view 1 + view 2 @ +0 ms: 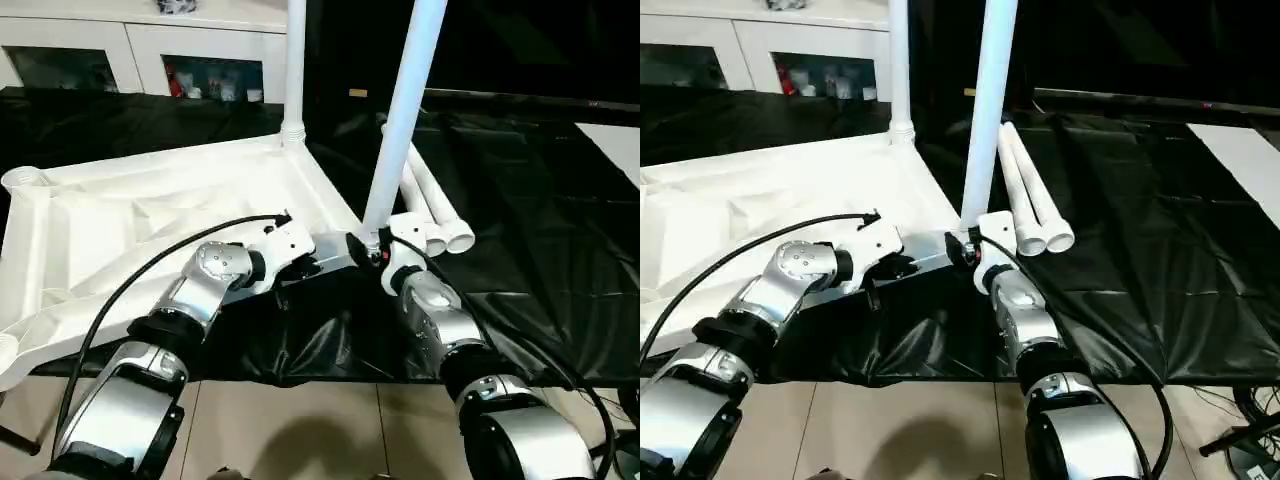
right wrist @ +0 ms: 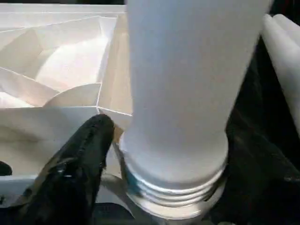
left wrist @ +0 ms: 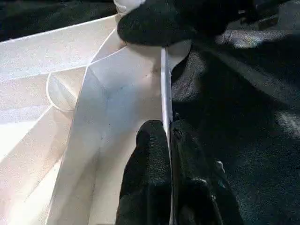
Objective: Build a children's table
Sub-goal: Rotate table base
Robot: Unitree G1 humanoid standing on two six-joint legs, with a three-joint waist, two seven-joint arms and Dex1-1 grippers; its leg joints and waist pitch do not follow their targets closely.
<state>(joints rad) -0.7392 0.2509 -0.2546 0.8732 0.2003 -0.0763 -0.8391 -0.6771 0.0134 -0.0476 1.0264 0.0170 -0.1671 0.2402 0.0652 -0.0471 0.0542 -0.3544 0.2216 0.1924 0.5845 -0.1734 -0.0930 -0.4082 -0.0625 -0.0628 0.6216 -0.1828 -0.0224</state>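
The white table top (image 1: 150,220) lies upside down on the black-covered work table (image 1: 540,260). One white leg (image 1: 295,70) stands upright in its far corner socket. A second leg (image 1: 402,110) leans slightly at the near right corner, and my right gripper (image 1: 376,250) is shut on its lower end. The right wrist view shows this leg's threaded end (image 2: 173,187) at the socket, beside one black finger (image 2: 79,173). My left gripper (image 3: 167,129) is shut on the top's thin side rim (image 3: 164,84), close to that corner. Two more legs (image 1: 432,205) lie on the cover to the right.
White cabinets (image 1: 120,50) with glass doors stand behind the work table. The table's front edge runs just before my forearms, with tiled floor (image 1: 300,420) below. A black cable (image 1: 130,280) loops over my left arm. A white sheet (image 1: 615,150) lies at the far right.
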